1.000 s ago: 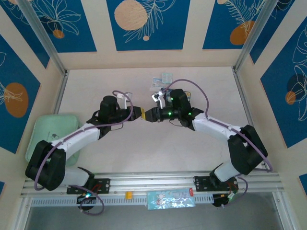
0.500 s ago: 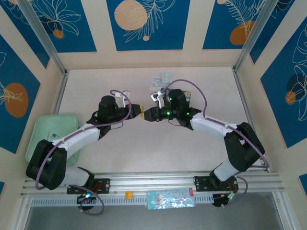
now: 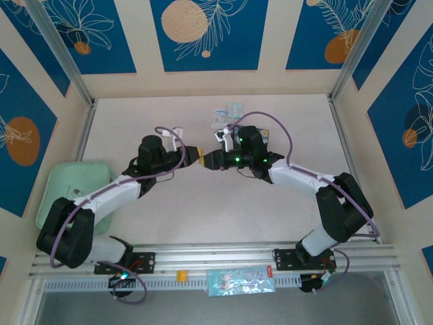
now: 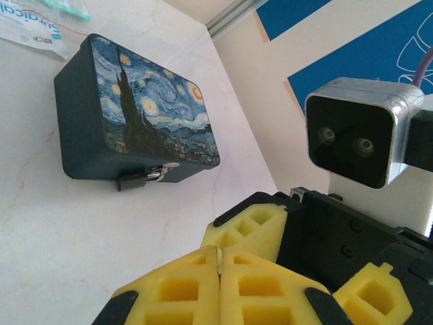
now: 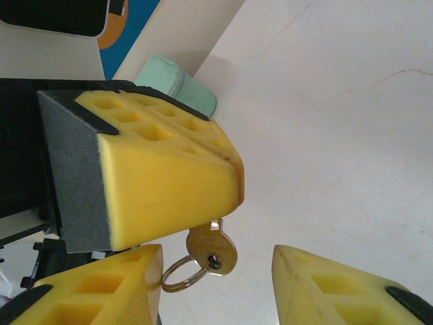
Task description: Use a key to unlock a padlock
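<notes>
the left pincer [image 4: 219,261] is clenching the key [image 5: 211,245], its pads [image 5: 169,183] hiding the blade; the right pincer [image 5: 218,267] is gaping either side of it. ahead of the left pincer, the padlock [image 4: 141,179] is hanging on the painted tin [image 4: 145,108], a plastic packet [image 4: 30,34] lying farther back.

The left gripper [image 4: 220,261] has yellow foam pads [image 4: 176,291] backed in black. At its tip, the key [image 5: 211,249] is brass-gold on a silvery ring [image 5: 181,276]. Ahead of it, the tin [image 4: 135,115] shows a swirling blue-and-yellow starry sky above dark sides.
</notes>
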You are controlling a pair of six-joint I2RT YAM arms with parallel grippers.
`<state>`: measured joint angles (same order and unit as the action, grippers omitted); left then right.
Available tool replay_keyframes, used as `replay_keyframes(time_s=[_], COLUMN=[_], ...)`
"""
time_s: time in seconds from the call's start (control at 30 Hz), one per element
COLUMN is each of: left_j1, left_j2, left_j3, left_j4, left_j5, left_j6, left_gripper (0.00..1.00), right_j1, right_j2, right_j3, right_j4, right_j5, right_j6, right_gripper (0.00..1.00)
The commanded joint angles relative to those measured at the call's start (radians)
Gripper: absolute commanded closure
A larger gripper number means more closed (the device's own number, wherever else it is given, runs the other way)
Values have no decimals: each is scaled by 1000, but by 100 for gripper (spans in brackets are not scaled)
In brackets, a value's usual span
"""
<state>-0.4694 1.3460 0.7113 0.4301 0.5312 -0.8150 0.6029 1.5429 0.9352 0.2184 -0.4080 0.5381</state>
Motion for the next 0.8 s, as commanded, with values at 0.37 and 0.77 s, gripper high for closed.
replay_keyframes(time_s=[0.37, 0.77], left_j1=[-5, 52], left_j2=[-5, -59], left_j3=[-24, -44], left_j4=[111, 108], left_j5=[65, -31], left_j6=[-59, -95], left_gripper=[98, 7], right_j1=[-32, -45], right_j2=[49, 8], right_j3=[-22, -75], right_j4=[139, 129], right_j5=[-4, -19], right_j6=[86, 82], right_gripper=[84, 98])
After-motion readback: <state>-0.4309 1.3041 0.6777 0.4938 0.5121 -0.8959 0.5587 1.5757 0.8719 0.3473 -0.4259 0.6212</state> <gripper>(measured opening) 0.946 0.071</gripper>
